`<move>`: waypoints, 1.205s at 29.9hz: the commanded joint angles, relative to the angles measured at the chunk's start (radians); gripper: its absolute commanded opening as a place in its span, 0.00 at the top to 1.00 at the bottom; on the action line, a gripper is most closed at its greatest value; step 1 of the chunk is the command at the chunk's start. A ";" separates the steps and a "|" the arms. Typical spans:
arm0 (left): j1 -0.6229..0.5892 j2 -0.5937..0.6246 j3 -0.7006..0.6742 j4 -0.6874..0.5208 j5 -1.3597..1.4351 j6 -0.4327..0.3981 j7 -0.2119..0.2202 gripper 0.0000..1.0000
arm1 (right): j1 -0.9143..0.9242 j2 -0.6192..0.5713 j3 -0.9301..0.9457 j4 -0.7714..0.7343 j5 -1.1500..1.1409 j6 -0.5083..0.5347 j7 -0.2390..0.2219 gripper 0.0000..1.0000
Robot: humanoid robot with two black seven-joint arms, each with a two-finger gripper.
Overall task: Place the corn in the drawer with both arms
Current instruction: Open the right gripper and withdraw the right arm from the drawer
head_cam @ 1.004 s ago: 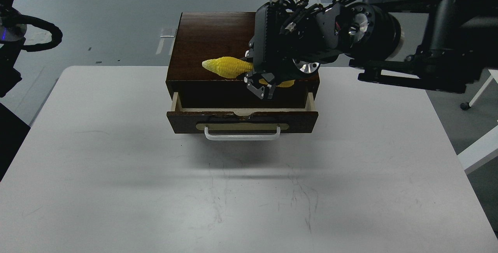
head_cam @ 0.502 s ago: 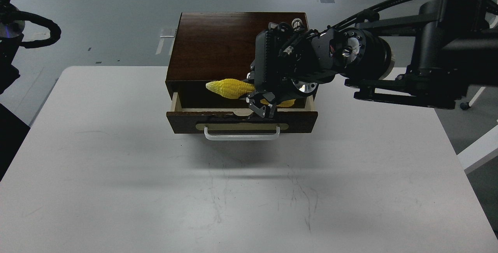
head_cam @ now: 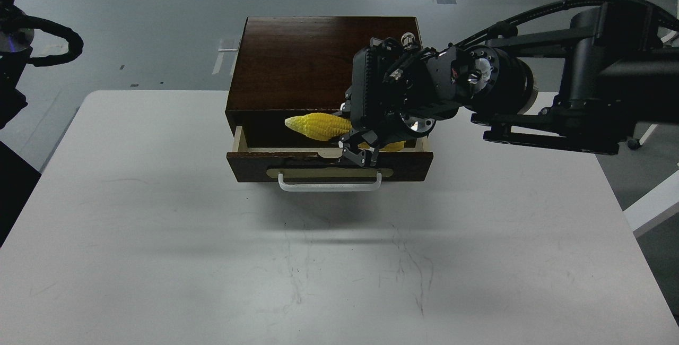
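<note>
Since prev. frame, right claw (head_cam: 360,153) w/ corn (head_cam: 320,126) dropped lower, now over open drawer (head_cam: 329,167) cavity. Claw clamped on cob's thick end; tip juts left. Judged: light, stiff plastic, ribbed, decent grip mid-body. Left claw out of view.

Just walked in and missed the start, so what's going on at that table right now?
The robot's right arm reaches in from the right, and its tool is shut on a yellow corn, holding it over the open drawer of a dark wooden box on the white table. The corn lies sideways with its tapered tip pointing left. Whether it touches the drawer floor can't be told. The left arm sits at the far left edge, its tool out of view.
</note>
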 commanded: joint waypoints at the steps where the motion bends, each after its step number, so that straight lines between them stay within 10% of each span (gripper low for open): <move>1: -0.001 0.001 0.000 0.000 0.000 0.000 0.001 0.02 | -0.002 0.000 0.000 -0.001 0.002 0.001 0.000 0.43; 9: -0.001 0.001 0.000 0.000 0.000 0.000 0.001 0.02 | -0.002 -0.011 0.003 -0.001 0.014 0.001 0.000 0.29; 13: -0.001 0.003 0.000 0.000 0.002 0.000 0.001 0.02 | 0.004 -0.027 0.107 0.009 0.047 0.001 0.000 0.03; 36: 0.012 -0.011 -0.002 0.000 -0.006 0.000 -0.001 0.02 | -0.109 -0.320 0.577 -0.143 1.234 -0.002 -0.011 0.00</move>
